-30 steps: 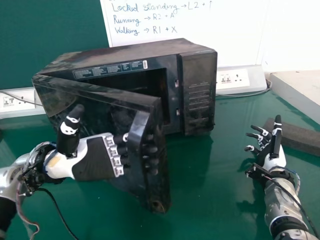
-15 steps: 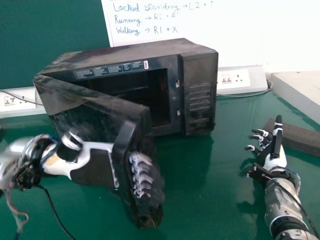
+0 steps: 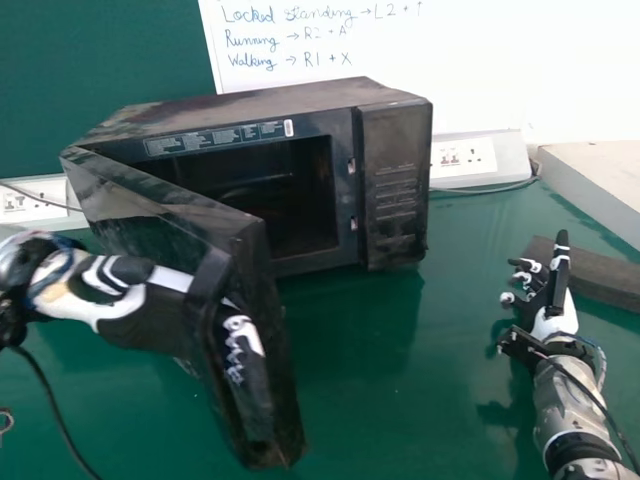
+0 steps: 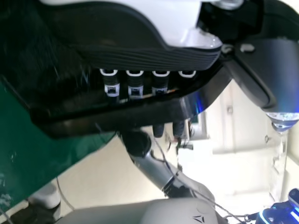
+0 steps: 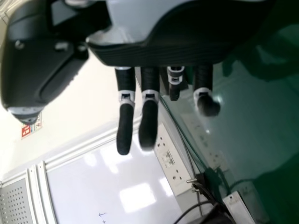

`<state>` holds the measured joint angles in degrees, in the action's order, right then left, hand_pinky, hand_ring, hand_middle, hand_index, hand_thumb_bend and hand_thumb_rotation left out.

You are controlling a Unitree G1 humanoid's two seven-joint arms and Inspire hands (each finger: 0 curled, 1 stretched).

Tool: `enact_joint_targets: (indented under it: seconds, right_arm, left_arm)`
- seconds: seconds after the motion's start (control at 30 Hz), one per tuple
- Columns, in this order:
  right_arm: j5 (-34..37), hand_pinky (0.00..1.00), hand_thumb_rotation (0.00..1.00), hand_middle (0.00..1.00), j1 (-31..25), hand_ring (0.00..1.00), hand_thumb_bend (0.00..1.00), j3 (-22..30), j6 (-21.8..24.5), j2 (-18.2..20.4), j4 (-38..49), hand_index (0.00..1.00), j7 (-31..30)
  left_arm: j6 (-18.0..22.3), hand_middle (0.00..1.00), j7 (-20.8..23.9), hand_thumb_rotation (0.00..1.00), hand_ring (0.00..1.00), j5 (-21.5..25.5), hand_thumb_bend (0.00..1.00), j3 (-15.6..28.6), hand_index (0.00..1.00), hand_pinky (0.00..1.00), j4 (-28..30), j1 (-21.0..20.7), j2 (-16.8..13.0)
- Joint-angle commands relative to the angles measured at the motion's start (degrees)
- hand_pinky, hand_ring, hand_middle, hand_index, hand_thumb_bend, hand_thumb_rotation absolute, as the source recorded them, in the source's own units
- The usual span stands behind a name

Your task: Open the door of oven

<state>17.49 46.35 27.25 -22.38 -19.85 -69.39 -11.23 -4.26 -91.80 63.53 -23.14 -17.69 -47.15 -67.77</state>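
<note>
In the head view, our oven (image 3: 395, 185) stands at 11 o'clock on the green surface (image 3: 380, 400), its door (image 3: 150, 225) swung well out from the hinge at 10 o'clock, so the cavity (image 3: 270, 190) is exposed. Our left hand (image 3: 150, 318), at 8 o'clock, has its fingers fairly straight and slotted behind the handle (image 3: 205, 330), hooking rather than clenching it; its thumb stands apart. Our right hand (image 3: 556, 318) lies idle at 4 o'clock, largely open.

We judge the door rigid and fairly light on its hinge, its casing smooth enough to slip if merely pinched. The handle, far from the hinge, looks the best hold. A gentle outward arc should suit it; a hard tug could drag the oven along. The opening looks nearly done, and next we'd need to slide the fingers free without nudging the door back.
</note>
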Motion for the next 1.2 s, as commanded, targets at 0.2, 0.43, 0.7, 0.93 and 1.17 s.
enact_joint_targets:
  seconds: [0.2, 0.43, 0.7, 0.93, 1.17]
  right_arm:
    - [0.7, 0.97, 1.0, 1.0, -0.9, 1.0, 1.0, 0.4, 0.0, -0.3, -0.1, 1.0, -1.0]
    - [0.9, 0.97, 1.0, 1.0, -1.1, 1.0, 1.0, 0.8, 0.2, -0.9, -0.2, 1.0, -1.6]
    - [0.9, 0.97, 1.0, 1.0, -1.2, 1.0, 1.0, 1.1, 0.4, -1.3, -0.2, 1.0, -2.0]
    - [0.8, 0.97, 1.0, 1.0, -1.1, 1.0, 1.0, 1.1, 0.3, -1.1, -0.2, 1.0, -1.9]
    - [0.9, 0.97, 1.0, 1.0, -1.3, 1.0, 1.0, 1.3, 0.4, -1.4, -0.2, 1.0, -2.3]
  left_arm:
    - [-6.3, 0.17, -0.7, 0.04, 0.09, 13.7, 0.5, 32.4, 0.48, 0.03, 0.0, 9.1, -1.1]
    - [-8.9, 0.17, -0.7, 0.04, 0.09, 11.7, 0.5, 36.1, 0.48, 0.03, 2.4, 10.3, 0.8]
    - [-11.3, 0.17, -0.7, 0.04, 0.09, 9.7, 0.5, 38.7, 0.48, 0.03, 3.8, 10.2, 2.5]
    - [-12.5, 0.17, -0.7, 0.04, 0.09, 8.8, 0.5, 39.9, 0.48, 0.03, 3.7, 10.0, 3.1]
    - [-13.2, 0.17, -0.7, 0.04, 0.09, 8.1, 0.5, 40.7, 0.48, 0.03, 4.6, 10.1, 3.9]
